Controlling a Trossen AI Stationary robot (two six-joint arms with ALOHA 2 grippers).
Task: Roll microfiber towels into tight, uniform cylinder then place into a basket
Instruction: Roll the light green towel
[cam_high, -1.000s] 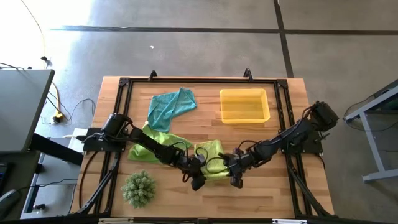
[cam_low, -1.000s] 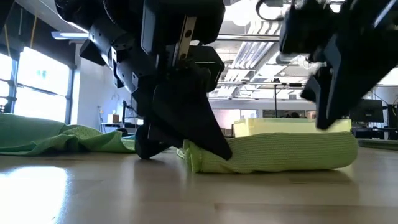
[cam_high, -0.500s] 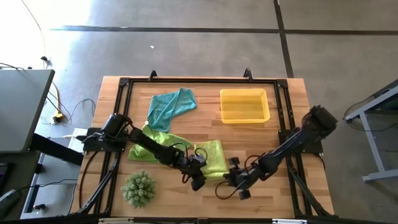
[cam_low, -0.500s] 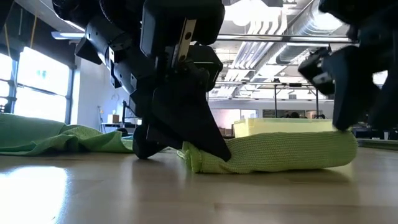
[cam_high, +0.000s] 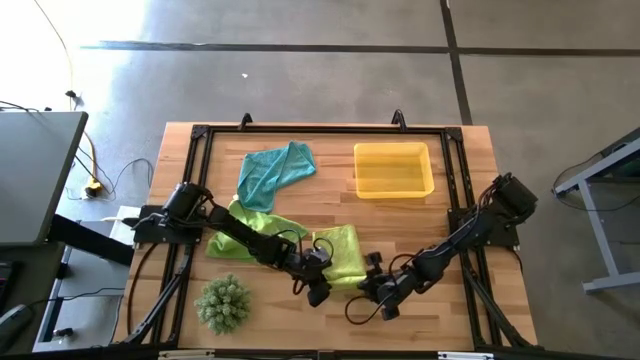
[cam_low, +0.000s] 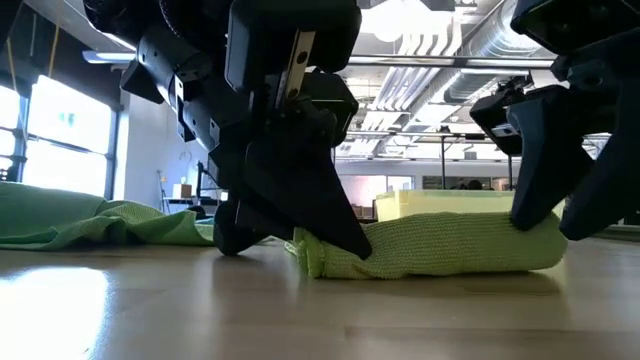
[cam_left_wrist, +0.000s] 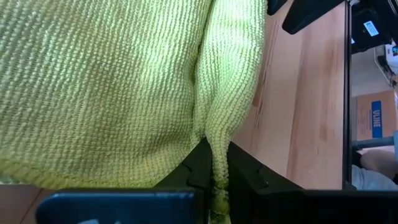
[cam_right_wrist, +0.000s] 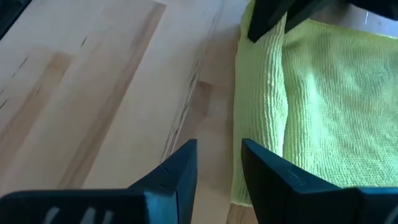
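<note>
At lower centre of the high view my left end effector (cam_high: 316, 283) is pinched tight on the rolled edge of the lime-green towel (cam_high: 338, 254) lying on the bench (cam_high: 440, 310). To its right, my right end effector (cam_high: 378, 296) sits half open, empty, just beside the towel's near corner. I judge I should catch that corner level with the left, then roll evenly. The basket (cam_high: 394, 169) waits at upper right.

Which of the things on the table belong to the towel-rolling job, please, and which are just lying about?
Job:
- lime-green towel being rolled, pinched by the left hand
- second lime-green towel
- teal towel
- yellow basket
- right hand, open at the towel's edge

Lying about:
- spiky green plant ball
</note>
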